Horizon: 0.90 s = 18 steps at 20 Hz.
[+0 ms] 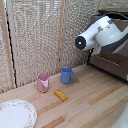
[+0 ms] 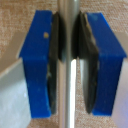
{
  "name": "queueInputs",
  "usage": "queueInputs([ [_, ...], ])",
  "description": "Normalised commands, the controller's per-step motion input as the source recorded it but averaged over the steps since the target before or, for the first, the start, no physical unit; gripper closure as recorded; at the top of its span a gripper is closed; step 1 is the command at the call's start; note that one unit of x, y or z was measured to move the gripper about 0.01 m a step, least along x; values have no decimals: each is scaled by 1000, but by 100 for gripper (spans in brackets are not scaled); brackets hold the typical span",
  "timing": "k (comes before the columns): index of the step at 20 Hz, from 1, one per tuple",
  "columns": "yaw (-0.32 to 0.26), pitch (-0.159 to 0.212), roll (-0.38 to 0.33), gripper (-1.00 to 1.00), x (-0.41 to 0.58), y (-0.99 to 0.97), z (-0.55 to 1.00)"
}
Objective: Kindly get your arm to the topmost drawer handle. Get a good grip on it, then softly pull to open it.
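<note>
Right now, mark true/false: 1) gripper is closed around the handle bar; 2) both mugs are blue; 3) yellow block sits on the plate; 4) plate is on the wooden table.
1) True: the gripper has its blue fingers closed around the topmost drawer handle.
2) False: one pink mug, one blue mug.
3) False: the yellow block lies on the table, apart from the plate.
4) True.

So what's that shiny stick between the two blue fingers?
That is the topmost drawer handle, a silver-grey bar. In the wrist view it runs right between the blue fingers of the gripper, whose dark pads sit against it on both sides.
</note>
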Motion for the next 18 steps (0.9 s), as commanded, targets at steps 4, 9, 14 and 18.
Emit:
queueInputs([
  [4,-17,-28,-10,100,-9,946,113],
  [9,-32,22,-55,-100,254,510,43],
  [14,-167,-1,-23,-100,379,110,22],
  [18,-177,0,0,-100,677,92,-9],
])
